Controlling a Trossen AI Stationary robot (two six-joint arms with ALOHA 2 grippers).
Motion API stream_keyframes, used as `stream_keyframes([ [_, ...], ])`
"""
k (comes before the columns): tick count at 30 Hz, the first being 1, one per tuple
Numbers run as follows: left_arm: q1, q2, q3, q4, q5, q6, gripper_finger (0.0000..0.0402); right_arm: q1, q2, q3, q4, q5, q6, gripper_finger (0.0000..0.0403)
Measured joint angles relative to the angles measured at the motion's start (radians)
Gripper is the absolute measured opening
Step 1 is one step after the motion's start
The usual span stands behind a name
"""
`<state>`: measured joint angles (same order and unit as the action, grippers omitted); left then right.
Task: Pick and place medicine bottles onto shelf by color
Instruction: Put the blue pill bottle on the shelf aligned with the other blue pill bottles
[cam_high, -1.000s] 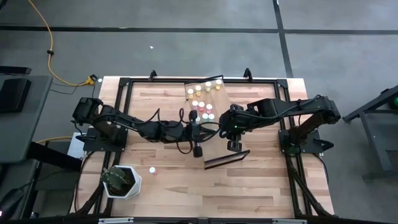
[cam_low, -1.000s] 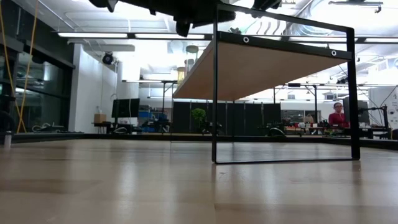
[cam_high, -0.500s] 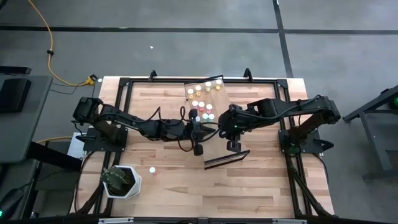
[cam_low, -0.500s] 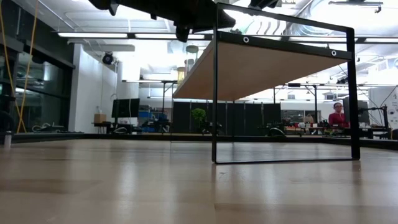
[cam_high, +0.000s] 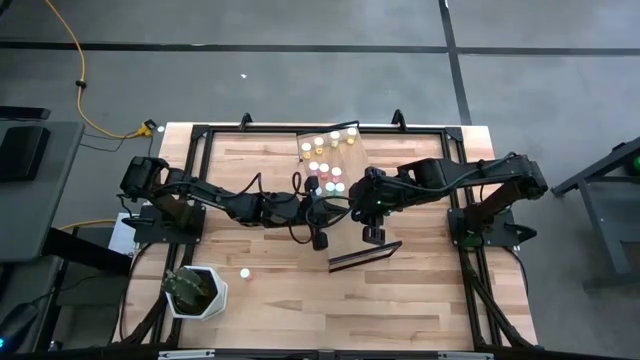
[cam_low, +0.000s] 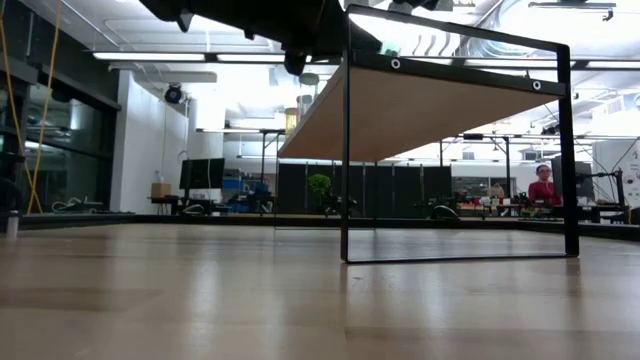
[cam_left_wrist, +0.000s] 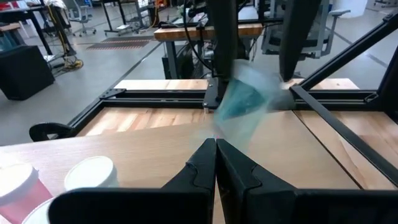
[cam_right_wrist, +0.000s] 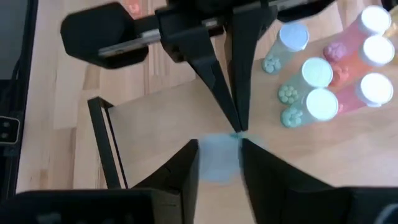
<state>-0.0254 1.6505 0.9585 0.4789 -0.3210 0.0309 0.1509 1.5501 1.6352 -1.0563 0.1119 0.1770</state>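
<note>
Holding a blurred teal bottle (cam_right_wrist: 221, 158) between its fingers above the shelf (cam_right_wrist: 161, 118), the right hand (cam_right_wrist: 219, 163) met the left hand (cam_left_wrist: 216, 163), whose fingers were clenched together with nothing between them. Setting it beside the other teal bottles (cam_right_wrist: 301, 93) called for a slow, upright descent.

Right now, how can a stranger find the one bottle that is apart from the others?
Find the white pot at the high view's lower left. Just right of it, on the bare tabletop, is one small bottle. The other bottles crowd together on the shelf; this one is alone.
</note>
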Motion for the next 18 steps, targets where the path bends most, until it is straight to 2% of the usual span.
stream_keyframes([
  [6, 0.000, 0.000, 0.000, -0.001, 0.021, 0.011, 0.0000, 0.000, 0.000, 0.000, 0.018, 0.002, -0.003, 0.0099],
  [12, -0.001, -0.068, 0.002, -0.091, -0.082, 0.043, 0.0000, -0.001, 0.000, 0.000, -0.008, 0.002, -0.016, 0.0099],
  [18, -0.020, -0.153, 0.001, -0.210, -0.087, 0.027, 0.0000, -0.001, 0.000, 0.000, -0.151, 0.077, -0.020, 0.0100],
])
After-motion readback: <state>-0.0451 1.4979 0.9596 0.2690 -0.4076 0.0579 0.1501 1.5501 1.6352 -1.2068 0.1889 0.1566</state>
